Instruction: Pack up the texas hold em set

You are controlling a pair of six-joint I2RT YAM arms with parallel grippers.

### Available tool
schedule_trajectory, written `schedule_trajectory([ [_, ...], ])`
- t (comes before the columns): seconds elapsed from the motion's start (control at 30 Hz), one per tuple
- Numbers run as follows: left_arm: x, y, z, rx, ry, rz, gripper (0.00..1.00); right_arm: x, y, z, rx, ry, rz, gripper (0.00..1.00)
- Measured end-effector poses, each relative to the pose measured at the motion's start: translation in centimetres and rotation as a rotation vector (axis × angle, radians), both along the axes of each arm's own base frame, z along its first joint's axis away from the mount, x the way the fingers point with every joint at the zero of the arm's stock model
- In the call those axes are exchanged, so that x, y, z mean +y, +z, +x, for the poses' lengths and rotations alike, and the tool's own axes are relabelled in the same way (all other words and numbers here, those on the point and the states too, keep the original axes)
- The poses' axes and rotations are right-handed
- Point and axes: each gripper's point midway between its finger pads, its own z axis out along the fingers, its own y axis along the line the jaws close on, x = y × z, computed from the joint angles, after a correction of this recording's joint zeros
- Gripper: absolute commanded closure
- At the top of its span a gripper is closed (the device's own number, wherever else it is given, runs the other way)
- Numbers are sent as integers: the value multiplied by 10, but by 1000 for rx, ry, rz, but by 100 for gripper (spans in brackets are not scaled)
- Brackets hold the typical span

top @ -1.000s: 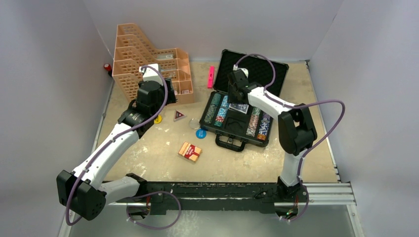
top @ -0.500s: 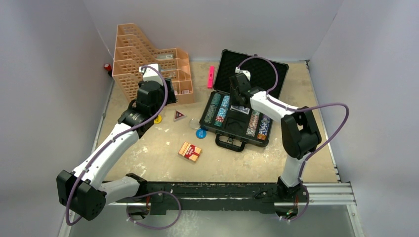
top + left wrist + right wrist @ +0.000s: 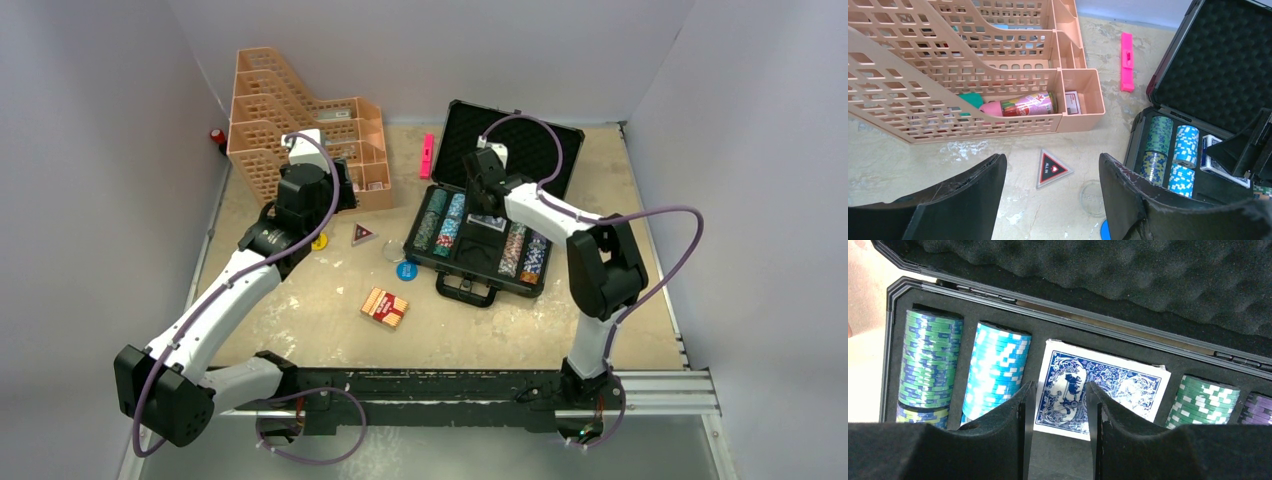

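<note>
"Two arms out there, how much of the set can you make out?"

"Not all of it. The right gripper [image 3: 1059, 390] hangs over the open case [image 3: 530, 150], its fingers a little apart and pinching nothing. The blue deck [image 3: 1098, 390] lies flat in the middle compartment below, partly hidden by them. The purple stack [image 3: 1255, 410] is cut off at the edge of the wrist view. On the table, a yellow piece [image 3: 320, 241] peeks out from under the left arm, and I can't tell what it is."

"And the left one?"

"The left gripper [image 3: 1051, 159] is spread wide above the triangular marker [image 3: 1050, 171], touching nothing. The red card box [image 3: 385, 307] and blue disc [image 3: 406, 270] lie loose in front of the case."

"Anything changed?"

"Since a second ago the right wrist has shifted slightly sideways. The left arm and the loose pieces have stayed put."
</note>
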Motion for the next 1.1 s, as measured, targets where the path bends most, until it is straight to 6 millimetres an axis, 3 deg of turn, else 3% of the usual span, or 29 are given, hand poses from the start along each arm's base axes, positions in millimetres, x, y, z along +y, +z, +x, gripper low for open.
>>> schedule_trajectory([
  [0.47,0,0,0,0,0,-1,33,3,-8,1,11,11,19,57],
  [0.73,-1,2,-1,-3,-7,-11,33,6,-3,-2,-8,26,75,49],
  [0.9,-1,7,-3,-17,-2,-34,33,4,9,-29,7,56,135,44],
  [1.1,4,17,-14,-61,15,-85,31,25,52,-55,-93,161,237,27],
])
